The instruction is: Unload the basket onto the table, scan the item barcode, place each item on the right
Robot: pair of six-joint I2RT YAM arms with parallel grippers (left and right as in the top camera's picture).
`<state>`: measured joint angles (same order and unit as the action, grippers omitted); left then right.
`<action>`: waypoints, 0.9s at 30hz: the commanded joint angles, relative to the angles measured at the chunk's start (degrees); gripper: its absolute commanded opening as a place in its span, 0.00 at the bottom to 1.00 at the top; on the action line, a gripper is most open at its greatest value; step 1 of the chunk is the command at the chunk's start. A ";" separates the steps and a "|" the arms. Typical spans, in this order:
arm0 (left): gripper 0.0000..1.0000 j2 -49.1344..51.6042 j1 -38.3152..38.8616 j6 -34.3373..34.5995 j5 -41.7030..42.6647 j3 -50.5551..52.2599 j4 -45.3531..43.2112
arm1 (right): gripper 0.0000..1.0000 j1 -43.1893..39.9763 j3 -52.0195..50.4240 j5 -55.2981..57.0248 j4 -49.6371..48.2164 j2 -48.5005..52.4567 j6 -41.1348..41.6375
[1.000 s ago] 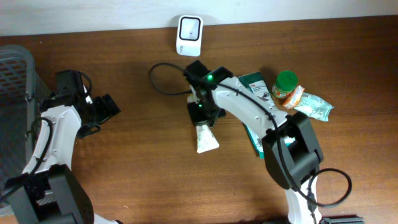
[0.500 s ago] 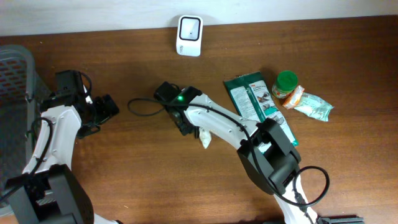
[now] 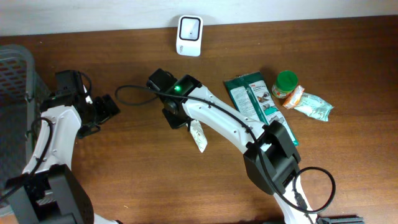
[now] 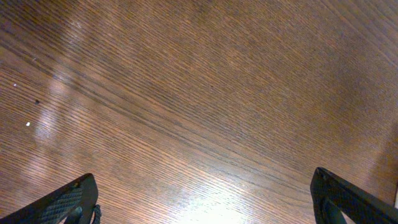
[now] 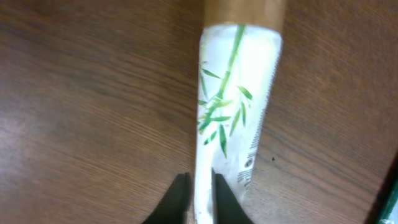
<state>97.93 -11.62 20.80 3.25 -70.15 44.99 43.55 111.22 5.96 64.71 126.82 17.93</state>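
Two end effectors: the left end effector (image 3: 106, 107) is spread wide above bare worktop (image 4: 199, 93), only its fingertips (image 4: 68, 202) in its wrist view. Below the white scanner (image 3: 189, 35), the right end effector (image 5: 199, 196) pinches a bamboo-print tube (image 5: 239, 106) by its middle; brown cap (image 5: 244, 9) cropped, small print blurred.

Overhead looks down at a slant on the table (image 3: 137, 180); both wrist views face it closely past their fingers (image 4: 62, 202), the right sharing the tube (image 5: 239, 93) ahead.

The table (image 4: 199, 93) is dark wood with a glossy grain; the white tube (image 5: 233, 112) looks like smooth plastic.
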 commanded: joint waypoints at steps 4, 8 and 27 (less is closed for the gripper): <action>0.99 -0.22 -0.28 -0.04 0.44 0.07 0.04 | 0.04 -2.58 -3.69 2.97 0.46 0.00 9.60; 0.99 -0.22 -0.28 -0.04 0.44 0.07 0.04 | 0.04 0.13 -5.55 -3.21 -1.88 0.24 9.57; 0.99 -0.22 -0.28 -0.04 0.44 0.07 0.02 | 0.04 -6.69 -0.90 -22.49 -3.21 2.05 -3.65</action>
<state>97.93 -11.62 20.80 3.25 -70.15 44.97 34.98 109.40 -13.91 61.67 126.87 14.39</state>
